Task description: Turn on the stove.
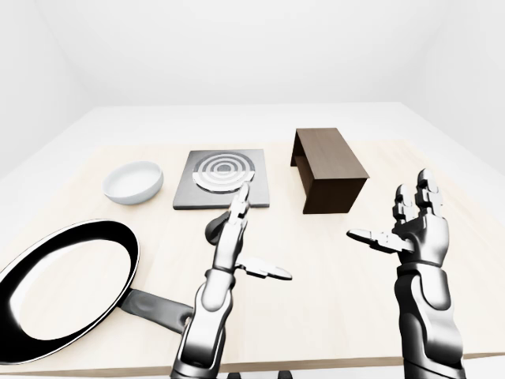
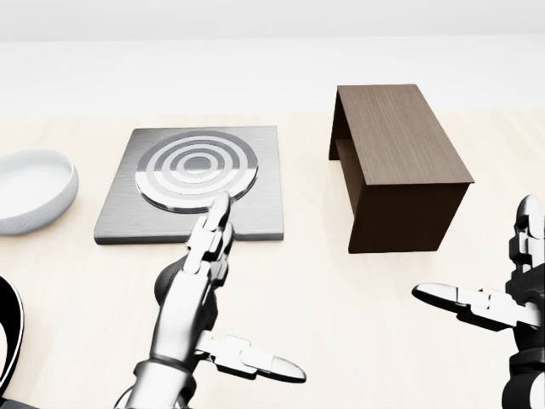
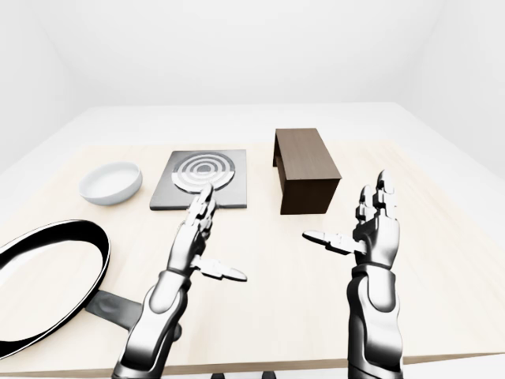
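Observation:
The stove (image 1: pixel 223 178) is a flat grey square plate with a ringed silver burner (image 2: pixel 197 169), lying on the wooden table a little left of the middle in the left-eye view. My left hand (image 1: pixel 239 237) is open, fingers stretched toward the stove's near edge, thumb out to the right; its fingertips (image 2: pixel 217 211) overlap that edge in the head view. A dark round thing (image 1: pixel 215 229) shows behind the left hand, mostly hidden. My right hand (image 1: pixel 410 221) is open and empty, raised at the right, below the brown box.
A white bowl (image 1: pixel 133 181) lies left of the stove. A brown open-sided wooden box (image 1: pixel 327 167) stands right of it. A large black frying pan (image 1: pixel 67 284) lies at the lower left, its handle (image 1: pixel 158 308) reaching toward my left forearm. The table's near edge (image 1: pixel 331 365) runs along the bottom.

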Robot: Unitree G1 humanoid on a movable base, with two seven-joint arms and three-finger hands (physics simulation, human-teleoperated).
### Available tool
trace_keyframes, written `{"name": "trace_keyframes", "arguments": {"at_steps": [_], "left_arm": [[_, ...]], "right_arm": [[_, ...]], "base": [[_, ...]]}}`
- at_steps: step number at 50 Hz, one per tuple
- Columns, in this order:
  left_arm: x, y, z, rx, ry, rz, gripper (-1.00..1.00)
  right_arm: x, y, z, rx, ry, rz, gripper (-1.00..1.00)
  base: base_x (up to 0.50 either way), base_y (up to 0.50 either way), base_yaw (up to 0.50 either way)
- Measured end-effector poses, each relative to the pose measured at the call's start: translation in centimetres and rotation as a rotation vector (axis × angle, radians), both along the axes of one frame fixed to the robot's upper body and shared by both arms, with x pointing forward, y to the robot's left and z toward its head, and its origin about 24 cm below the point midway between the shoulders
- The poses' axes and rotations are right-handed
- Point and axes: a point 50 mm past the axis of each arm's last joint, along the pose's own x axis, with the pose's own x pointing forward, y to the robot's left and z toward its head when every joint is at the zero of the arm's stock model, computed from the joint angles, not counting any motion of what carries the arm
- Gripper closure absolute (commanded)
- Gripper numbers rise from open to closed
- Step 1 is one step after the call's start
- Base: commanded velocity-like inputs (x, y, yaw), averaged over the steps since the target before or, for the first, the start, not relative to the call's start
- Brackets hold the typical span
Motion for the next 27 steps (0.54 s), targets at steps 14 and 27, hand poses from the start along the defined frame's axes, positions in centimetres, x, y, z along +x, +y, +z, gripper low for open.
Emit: {"name": "trace_keyframes", "arguments": {"at_steps": [14, 27], "left_arm": [[-1.7, 3.7, 4.6, -0.075, -0.196, 0.113, -1.00], [-2.5, 7.0, 6.9, -0.122, -0.301, 0.268, -1.00]], "right_arm": [[0.0, 0.2, -0.1, -0.002, 0.001, 0.014, -1.00], [0.0, 0.3, 0.1, -0.006, -0.005, 0.021, -1.00]], "base": [[0.00, 0.00, 0.00], [0.00, 0.00, 0.00]]}}
